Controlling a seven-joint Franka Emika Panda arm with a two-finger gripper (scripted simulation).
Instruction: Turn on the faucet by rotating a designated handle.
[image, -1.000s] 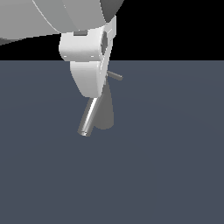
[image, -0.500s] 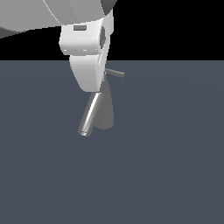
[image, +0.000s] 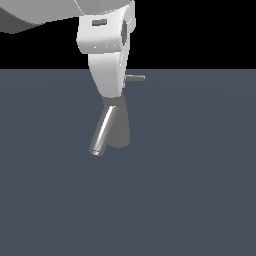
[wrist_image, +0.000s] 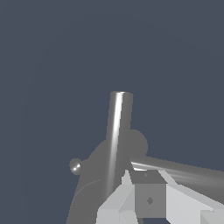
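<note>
**Claw at the tap's cap, handle already shown to have turned**

While my claw (image: 111, 97) hangs low over the faucet (image: 120, 127), the turning itself looks to me already under way. From the exterior view, my white hand covers the top of the tap, and only the thin handle (image: 135, 78) pokes out past it toward that view's right, roughly level. I cannot see my fingertips there; the hand hides them. In the wrist view the pale blocks of my claw (wrist_image: 146, 199) sit close against the dark body of the faucet (wrist_image: 94, 183), with a shiny rod, the handle (wrist_image: 183, 170) as I read it, running out beside them. Whether my fingers are apart, together, or clamped on that rod, I cannot tell from either picture.

The faucet stands on the plain dark floor, well away from any edge that shows, its bright spout (image: 102, 134) slanting down toward the exterior view's left. A small round knob (wrist_image: 75, 166) shows at the side of the body in the wrist view.

My judgement: the approach is done, contact with the handle is made, and the sweep that opens the tap is under way. No water shows.

As for containers, I see none: no basin, cup or tray.
</note>
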